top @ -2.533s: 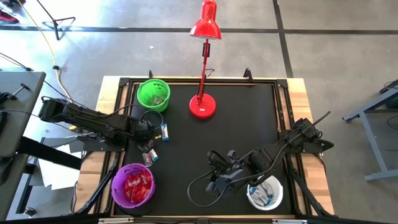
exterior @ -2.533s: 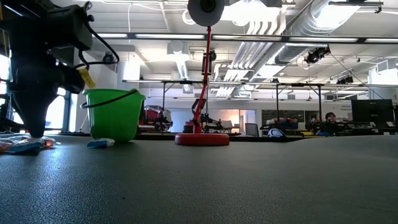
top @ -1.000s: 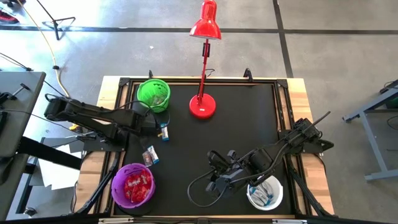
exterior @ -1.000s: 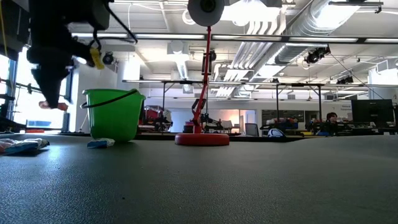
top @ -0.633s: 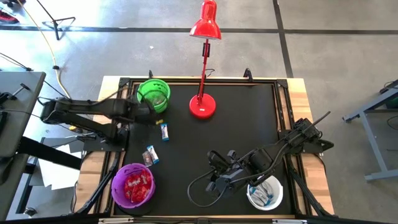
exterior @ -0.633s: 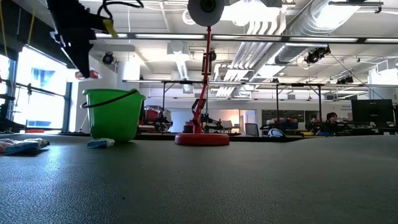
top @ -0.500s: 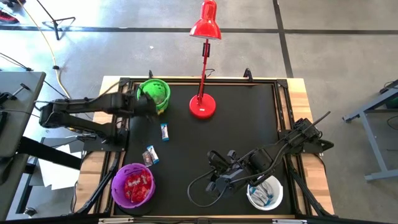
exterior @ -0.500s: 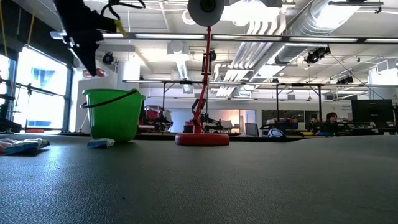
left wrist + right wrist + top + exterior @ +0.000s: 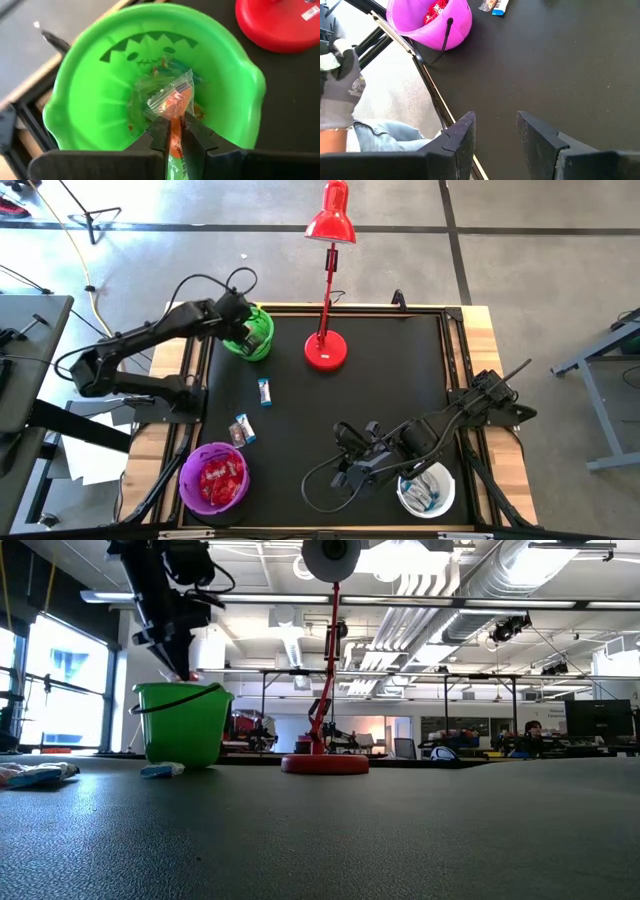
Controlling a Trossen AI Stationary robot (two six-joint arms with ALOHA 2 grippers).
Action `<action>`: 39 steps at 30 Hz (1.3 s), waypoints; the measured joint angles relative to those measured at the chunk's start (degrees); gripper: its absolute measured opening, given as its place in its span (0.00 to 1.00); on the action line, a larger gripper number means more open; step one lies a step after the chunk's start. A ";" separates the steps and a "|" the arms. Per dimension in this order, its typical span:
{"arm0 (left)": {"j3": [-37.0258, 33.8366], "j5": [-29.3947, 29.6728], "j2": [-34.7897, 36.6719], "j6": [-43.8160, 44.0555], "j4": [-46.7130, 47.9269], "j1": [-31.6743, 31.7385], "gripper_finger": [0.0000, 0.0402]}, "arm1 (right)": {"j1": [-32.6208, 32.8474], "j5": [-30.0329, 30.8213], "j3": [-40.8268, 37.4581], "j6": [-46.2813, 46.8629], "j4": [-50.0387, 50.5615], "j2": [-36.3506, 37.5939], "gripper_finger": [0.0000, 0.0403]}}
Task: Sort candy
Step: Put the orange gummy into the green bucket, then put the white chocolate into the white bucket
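Over the far left corner of the tabletop, the left gripper (image 9: 172,137) had its two dark fingers pinching a candy (image 9: 172,100) in a clear, crinkly wrapper with an orange-tinted middle. It hung directly above the mouth of the green bowl (image 9: 262,338), so I judged the piece was meant to be dropped there. A few similar clear-wrapped pieces lay at the bottom of that bowl, which was smooth glossy plastic with a dark jagged face printed on its inner wall and a thin wire handle.

Three more sweets lay loose on the matte black mat near the left edge: a blue-and-white one (image 9: 264,391) just inward from the arm's base, and another blue-and-white one (image 9: 242,430) closer to the front, near the purple bowl (image 9: 192,480), with a clear-wrapped brownish one beside it. That bowl, at the front left corner, was heaped with red-wrapped pieces.

Beside the green bowl stood a red desk lamp (image 9: 326,350) on a round base, its shade leaning past the far edge.

The right gripper (image 9: 495,132) waited low near the front right, fingers spread with nothing between them, next to the white bowl (image 9: 447,502) holding blue-and-white wrappers. A person's gloved hand (image 9: 342,87) showed beyond the table's front left edge in the right wrist view.
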State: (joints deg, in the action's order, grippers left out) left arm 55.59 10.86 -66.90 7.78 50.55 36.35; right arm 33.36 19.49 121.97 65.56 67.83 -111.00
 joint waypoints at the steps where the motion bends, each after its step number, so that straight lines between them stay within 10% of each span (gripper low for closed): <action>1: 0.00 -0.35 -0.30 1.06 -0.02 0.62 0.07 | 0.00 0.01 0.00 -0.01 0.00 0.00 0.35; 10: 0.00 -0.91 -0.64 1.41 0.67 3.39 0.23 | -0.01 0.01 0.00 -0.01 0.00 0.00 0.35; 25: 0.00 -9.72 -0.60 -12.34 24.00 2.31 0.21 | 0.01 0.02 0.00 0.00 0.00 0.00 0.35; 39: 0.00 -4.47 2.30 -12.95 18.62 -0.17 0.21 | 0.00 0.02 0.00 0.00 0.00 0.00 0.35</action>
State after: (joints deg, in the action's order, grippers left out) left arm 55.59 6.39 -64.60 -5.17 69.16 36.18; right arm 33.36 19.51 121.97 65.56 67.83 -111.00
